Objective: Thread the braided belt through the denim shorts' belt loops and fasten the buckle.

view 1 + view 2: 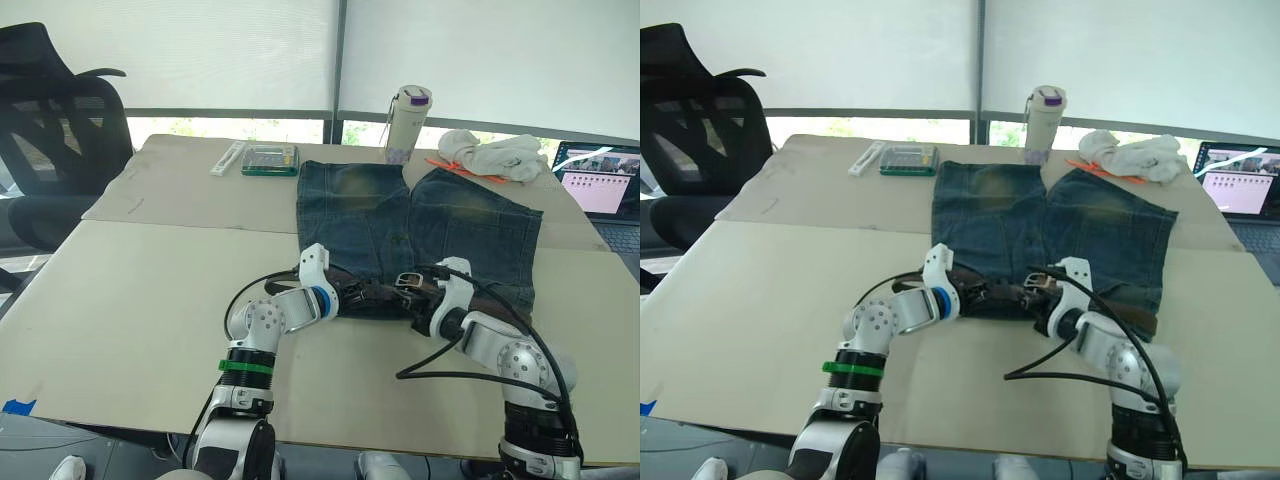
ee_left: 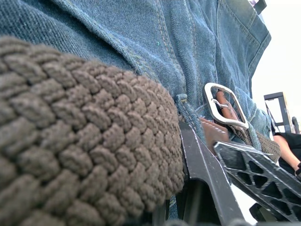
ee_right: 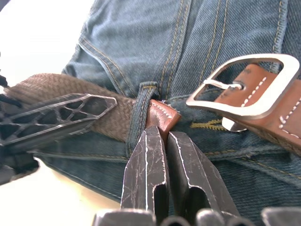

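Fingers of the right gripper point(image 3: 162, 136) are pressed together on the tan leather tip of the dark-brown braided belt point(image 3: 70, 101), which pokes out just past a short blue denim belt loop point(image 3: 141, 110) on the waistband. Just beside that tip lies the pale rectangular metal buckle point(image 3: 249, 87) with its prong, resting on a brown leather tab over the denim. The left gripper point(image 1: 352, 296) sits at the same waistband, its black latticed fingers point(image 3: 56, 115) lying along the woven strap; whether they are closed on it I cannot tell. Both grippers meet near the middle of the waistband of the faded blue denim shorts point(image 1: 450, 225), which lie flat on the beige counter point(image 1: 130, 290) with the legs pointing away from the robot. Beyond the shorts stand a white bottle with a purple lid point(image 1: 405, 122), a crumpled white cloth point(image 1: 495, 155) and a green case with a clear lid; an open laptop point(image 1: 600, 180) sits far right.
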Tool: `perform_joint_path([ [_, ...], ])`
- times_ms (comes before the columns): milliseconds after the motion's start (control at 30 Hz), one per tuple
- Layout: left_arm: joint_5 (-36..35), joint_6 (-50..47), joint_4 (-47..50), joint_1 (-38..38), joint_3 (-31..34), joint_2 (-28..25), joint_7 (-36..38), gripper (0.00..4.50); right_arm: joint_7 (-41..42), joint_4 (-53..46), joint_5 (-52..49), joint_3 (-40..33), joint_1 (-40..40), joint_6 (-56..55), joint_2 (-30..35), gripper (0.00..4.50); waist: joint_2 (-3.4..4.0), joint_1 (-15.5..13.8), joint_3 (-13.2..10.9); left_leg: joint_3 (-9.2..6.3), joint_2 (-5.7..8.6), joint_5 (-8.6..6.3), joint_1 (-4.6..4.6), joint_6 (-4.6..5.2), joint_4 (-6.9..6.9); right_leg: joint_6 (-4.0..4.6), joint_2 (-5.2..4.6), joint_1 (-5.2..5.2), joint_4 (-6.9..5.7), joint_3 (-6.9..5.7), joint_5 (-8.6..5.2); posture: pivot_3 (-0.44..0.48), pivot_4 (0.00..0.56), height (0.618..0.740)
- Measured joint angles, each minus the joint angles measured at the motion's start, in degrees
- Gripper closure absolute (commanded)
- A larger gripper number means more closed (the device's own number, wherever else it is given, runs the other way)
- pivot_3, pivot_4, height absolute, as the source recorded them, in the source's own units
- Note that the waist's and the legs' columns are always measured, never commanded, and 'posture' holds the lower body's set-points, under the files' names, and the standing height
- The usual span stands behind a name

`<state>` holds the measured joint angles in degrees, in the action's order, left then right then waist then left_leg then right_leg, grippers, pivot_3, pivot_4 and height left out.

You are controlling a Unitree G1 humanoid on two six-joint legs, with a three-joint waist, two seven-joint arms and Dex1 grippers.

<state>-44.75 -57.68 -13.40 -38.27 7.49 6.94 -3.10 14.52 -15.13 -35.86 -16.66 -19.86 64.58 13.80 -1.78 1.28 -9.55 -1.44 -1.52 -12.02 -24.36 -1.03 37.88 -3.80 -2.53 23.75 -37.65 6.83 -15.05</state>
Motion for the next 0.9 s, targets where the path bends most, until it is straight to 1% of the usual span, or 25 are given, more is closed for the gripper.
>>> perform_joint_path([
  [167,0.6,0.1,0.0,0.0,0.1,0.0,0.8,4.50,-0.9,0.0,-1.6,-0.9,-0.4,0.7,-0.4,4.44,0.00,0.1,0.0,0.00,0.00,0.00,0.00,0.00,0.00,0.00,0.00,0.01,0.00,0.00,0.00,0.000,0.150,0.737],
  [233,0.8,0.2,0.0,0.0,0.1,0.0,1.5,3.72,-1.0,0.0,-1.9,-1.4,-0.4,0.7,-0.4,4.50,0.00,0.2,0.0,0.00,0.00,0.00,-0.01,0.00,0.00,0.00,0.00,0.01,0.00,0.00,0.00,0.000,0.150,0.737],
  [333,1.0,0.1,0.7,0.3,-0.2,-0.3,3.7,2.73,-0.8,0.0,-3.7,-2.7,-0.8,0.7,0.2,4.50,0.00,0.4,0.0,0.00,0.00,0.00,-0.03,0.00,0.00,0.00,0.00,0.01,0.01,0.00,0.00,0.000,0.150,0.737],
  [467,3.0,0.1,2.7,0.4,-2.6,-2.7,6.9,1.39,0.4,0.0,-6.1,-5.0,-1.3,0.8,4.3,4.50,0.00,0.5,0.0,0.00,0.01,0.00,-0.03,0.00,-0.01,-0.01,-0.01,0.01,0.02,0.00,0.00,0.000,0.150,0.737],
  [600,4.3,0.2,3.8,0.9,-3.4,-5.1,9.8,0.04,1.7,0.0,-8.8,-8.4,-1.3,1.7,8.6,4.50,0.00,0.9,0.0,0.00,0.00,0.00,0.00,0.00,-0.02,-0.01,0.00,0.00,0.00,0.00,0.00,0.000,0.150,0.737],
  [767,5.2,0.2,5.0,1.7,-4.0,-8.2,12.7,0.01,2.8,0.3,-11.4,-12.6,0.0,2.3,14.0,4.50,0.02,1.6,0.0,0.01,-0.03,0.00,0.12,0.00,-0.06,0.00,0.05,-0.06,-0.03,0.04,-0.01,0.000,0.150,0.737],
  [900,7.0,1.4,6.1,2.6,-4.5,-14.4,15.2,0.01,3.5,0.6,-15.2,-16.9,0.6,4.3,17.0,4.50,0.05,2.8,0.0,0.02,-0.12,0.00,0.35,0.01,-0.11,0.01,0.14,-0.28,-0.02,0.07,-0.01,0.000,0.150,0.737],
])
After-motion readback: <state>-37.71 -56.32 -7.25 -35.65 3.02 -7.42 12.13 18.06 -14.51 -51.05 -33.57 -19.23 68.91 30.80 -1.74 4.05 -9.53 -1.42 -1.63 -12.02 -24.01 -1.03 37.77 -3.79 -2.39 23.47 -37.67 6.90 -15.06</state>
